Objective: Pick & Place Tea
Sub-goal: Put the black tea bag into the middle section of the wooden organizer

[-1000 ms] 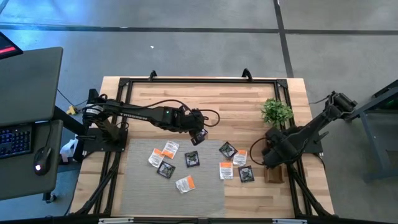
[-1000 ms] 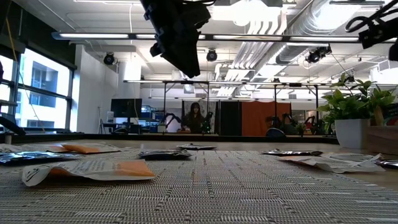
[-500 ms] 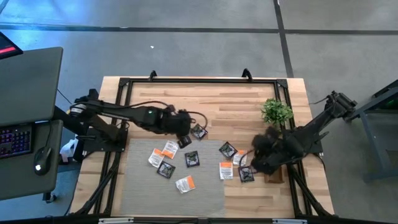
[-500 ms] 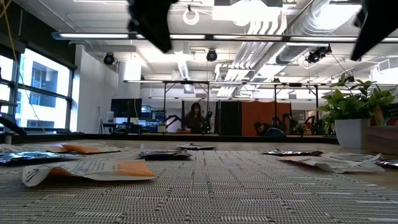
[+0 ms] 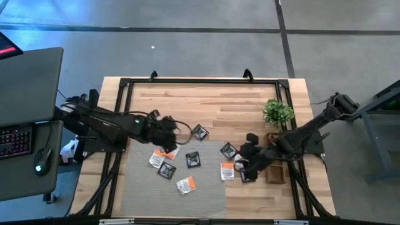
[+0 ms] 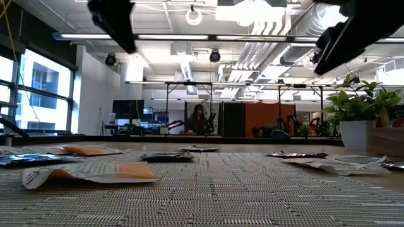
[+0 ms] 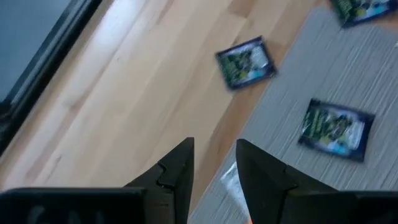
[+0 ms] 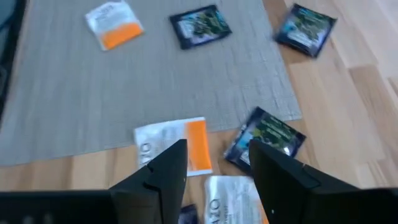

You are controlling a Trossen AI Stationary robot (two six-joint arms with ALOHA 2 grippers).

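grey woven mat [image 5: 144, 187] lies on my wooden desk [image 5: 225, 100], with the tea sachets [image 5: 193, 159] scattered flat across the mat and the bare wood beside it. my left hand [image 5: 167, 134] hangs over the mat's far edge, fingers [image 7: 176, 174] slightly apart, holding nothing. my right hand [image 5: 245, 161] hovers above the sachets just off the mat's right edge, fingers [image 8: 163, 171] apart and empty. a potted plant [image 5: 277, 112] stands near the right arm.
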